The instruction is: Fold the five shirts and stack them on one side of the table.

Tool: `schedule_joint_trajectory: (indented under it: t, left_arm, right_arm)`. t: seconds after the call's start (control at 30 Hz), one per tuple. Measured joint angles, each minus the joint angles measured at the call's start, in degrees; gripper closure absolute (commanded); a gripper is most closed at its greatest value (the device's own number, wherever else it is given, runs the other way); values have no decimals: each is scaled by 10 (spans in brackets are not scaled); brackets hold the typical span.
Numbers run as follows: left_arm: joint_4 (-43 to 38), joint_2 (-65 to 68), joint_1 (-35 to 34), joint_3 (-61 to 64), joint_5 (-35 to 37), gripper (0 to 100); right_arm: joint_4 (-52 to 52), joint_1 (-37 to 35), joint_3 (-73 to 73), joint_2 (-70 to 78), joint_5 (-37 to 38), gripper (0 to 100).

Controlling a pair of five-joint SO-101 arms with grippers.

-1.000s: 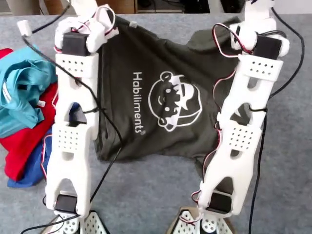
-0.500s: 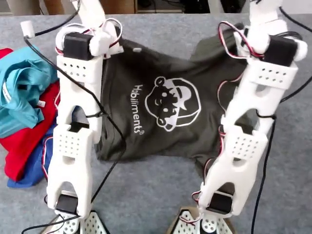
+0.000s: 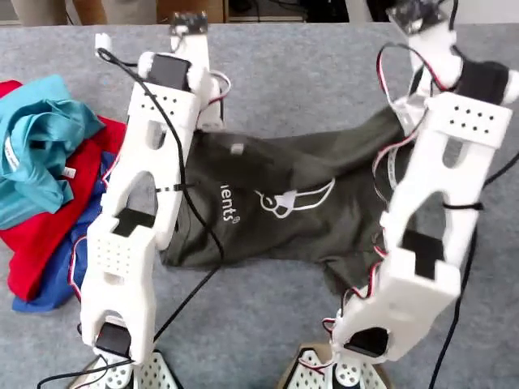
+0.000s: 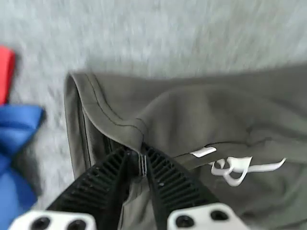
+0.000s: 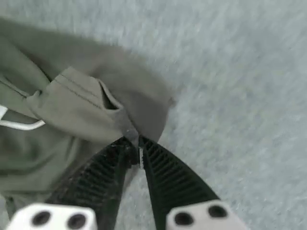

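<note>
A dark green shirt (image 3: 324, 219) is seen doubled over on the table (image 3: 308, 73), its edge pinched tight by the left fingers (image 4: 165, 175) and right fingers (image 5: 168, 175). Bare room is left beyond it; its print (image 3: 296, 201) is half hidden.

Your right gripper (image 5: 135, 143) has its black ribbed fingers (image 5: 165, 179) clamped together on a stitched edge of the dark olive shirt (image 5: 72, 103). The cloth bunches into folds right at the tips. A scrap of white print (image 5: 21, 124) shows on the fabric. The grey worktop (image 5: 230, 72) spreads out past the shirt's edge.
</note>
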Motion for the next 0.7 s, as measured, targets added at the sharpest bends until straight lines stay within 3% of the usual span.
schedule_joint_trajectory:
  t: [0.17,0.33,0.53,0.7]
  left_arm:
    - [-2,-26,1,138,-19,981]
    - [-69,-63,1,312,-22,981]
    - [-169,-246,1,533,-28,981]
    - [-221,-402,1,696,-71,981]
  right_arm:
    - [-94,22,230,-108,40,997]
    - [-230,36,509,-250,81,997]
    - [-345,53,782,-452,95,997]
    - [-365,91,884,-581,95,997]
